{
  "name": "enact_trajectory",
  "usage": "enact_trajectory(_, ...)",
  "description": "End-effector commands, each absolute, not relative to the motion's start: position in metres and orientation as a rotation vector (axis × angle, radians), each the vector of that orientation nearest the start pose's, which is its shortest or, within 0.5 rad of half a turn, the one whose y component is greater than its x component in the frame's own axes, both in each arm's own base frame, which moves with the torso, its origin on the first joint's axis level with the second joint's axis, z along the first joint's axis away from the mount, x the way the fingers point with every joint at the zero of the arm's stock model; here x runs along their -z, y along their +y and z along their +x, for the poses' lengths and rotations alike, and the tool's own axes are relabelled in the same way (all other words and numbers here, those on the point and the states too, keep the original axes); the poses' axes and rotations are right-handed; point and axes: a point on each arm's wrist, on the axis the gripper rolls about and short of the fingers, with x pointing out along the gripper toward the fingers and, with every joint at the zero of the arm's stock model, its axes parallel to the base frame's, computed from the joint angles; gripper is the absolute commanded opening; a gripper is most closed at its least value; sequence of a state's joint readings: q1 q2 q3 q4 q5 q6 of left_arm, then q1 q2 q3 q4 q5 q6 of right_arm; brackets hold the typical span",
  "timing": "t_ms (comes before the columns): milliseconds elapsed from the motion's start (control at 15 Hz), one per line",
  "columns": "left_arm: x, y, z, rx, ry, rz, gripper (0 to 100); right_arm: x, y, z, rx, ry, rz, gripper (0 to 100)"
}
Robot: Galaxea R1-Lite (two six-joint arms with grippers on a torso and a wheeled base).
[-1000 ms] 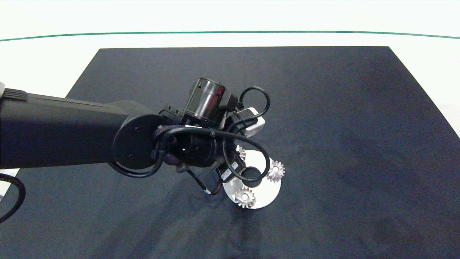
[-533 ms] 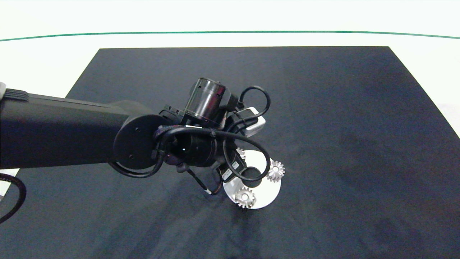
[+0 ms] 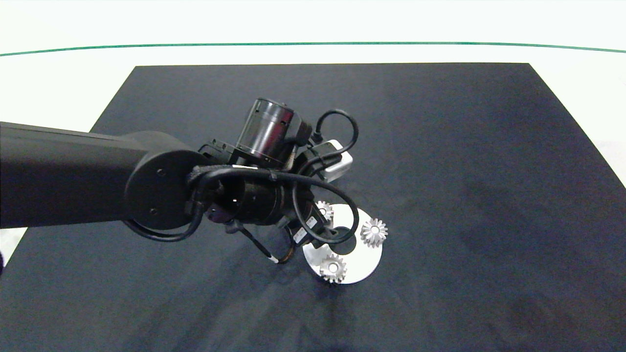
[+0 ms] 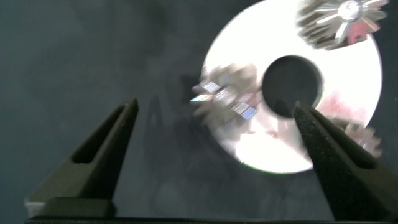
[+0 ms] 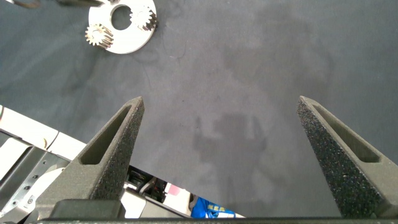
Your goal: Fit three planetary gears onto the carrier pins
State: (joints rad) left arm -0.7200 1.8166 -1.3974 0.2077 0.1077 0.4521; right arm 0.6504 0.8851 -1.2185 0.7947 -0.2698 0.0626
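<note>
Just below left gripper (image 4: 214, 134), planetary gears (image 4: 225, 99)

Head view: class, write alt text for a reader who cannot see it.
Three silver planetary gears sit on a white carrier disc on a dark mat. The left arm reaches in from the left, its wrist and cables over the disc's far-left side; its end effector is hidden.
</note>
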Motion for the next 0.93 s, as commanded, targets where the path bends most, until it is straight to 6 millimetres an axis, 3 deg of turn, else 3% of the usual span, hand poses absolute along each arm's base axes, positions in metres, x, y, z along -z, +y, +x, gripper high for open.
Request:
enact_trajectory(67, -0.256, -0.177, 0.253, 0.611, 0.431, 0.631, 100, -0.315, 0.021, 0.038, -0.353, 0.438, -0.146, 100)
enact_trajectory(400, -0.257, -0.104, 0.232, 0.422, 0.488, 0.545, 100, -0.310, 0.025, 0.044, -0.337, 0.474, -0.150, 100)
enact_trajectory(467, -0.262, -0.076, 0.223, 0.331, 0.486, 0.514, 100, -0.309, 0.024, 0.045, -0.310, 0.482, -0.131, 100)
enact_trajectory(667, -0.269, -0.033, 0.190, 0.180, 0.464, 0.460, 100, -0.309, 0.021, 0.045, -0.268, 0.480, -0.117, 100)
enact_trajectory(933, -0.265, -0.019, 0.150, 0.091, 0.434, 0.289, 100, -0.300, 0.014, 0.039, -0.185, 0.492, -0.101, 100)
